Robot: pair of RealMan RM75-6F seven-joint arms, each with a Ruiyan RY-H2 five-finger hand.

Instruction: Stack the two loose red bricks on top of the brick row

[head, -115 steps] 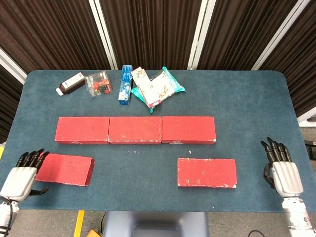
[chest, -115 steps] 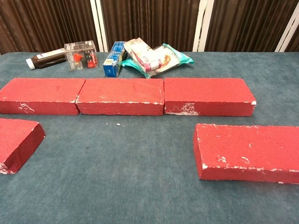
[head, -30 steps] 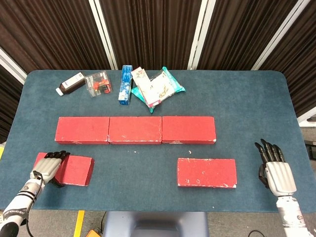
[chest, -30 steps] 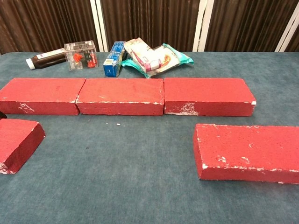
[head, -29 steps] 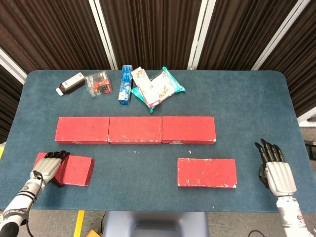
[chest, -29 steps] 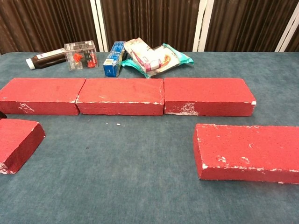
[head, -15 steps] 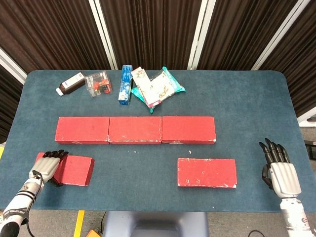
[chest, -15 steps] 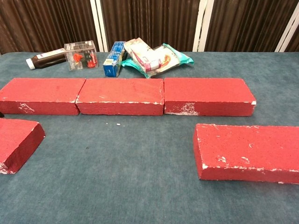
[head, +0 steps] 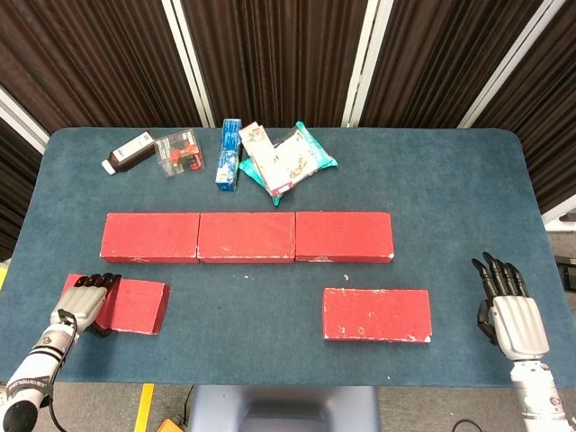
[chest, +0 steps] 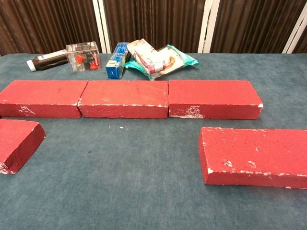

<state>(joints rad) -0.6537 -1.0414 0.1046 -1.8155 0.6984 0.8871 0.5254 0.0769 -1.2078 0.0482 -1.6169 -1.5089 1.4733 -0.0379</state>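
Observation:
Three red bricks form a row (head: 247, 237) across the middle of the blue table; the chest view shows the row (chest: 124, 98) too. The left loose brick (head: 135, 307) lies near the front left, and the chest view catches its right part (chest: 17, 141). My left hand (head: 83, 302) grips that brick's left end, with the fingers laid over its top. The right loose brick (head: 377, 314) lies flat at the front right, large in the chest view (chest: 254, 155). My right hand (head: 513, 315) is open, apart from this brick, to its right. Neither hand shows in the chest view.
Behind the row lie a dark bottle (head: 130, 151), a clear box (head: 180, 153), a blue carton (head: 229, 165) and some snack packets (head: 283, 160). The table's front edge (head: 270, 385) runs just below both loose bricks.
My left hand came in from the left edge and closed over the left loose brick's end. That brick has shifted slightly to the left. The right hand has barely moved.

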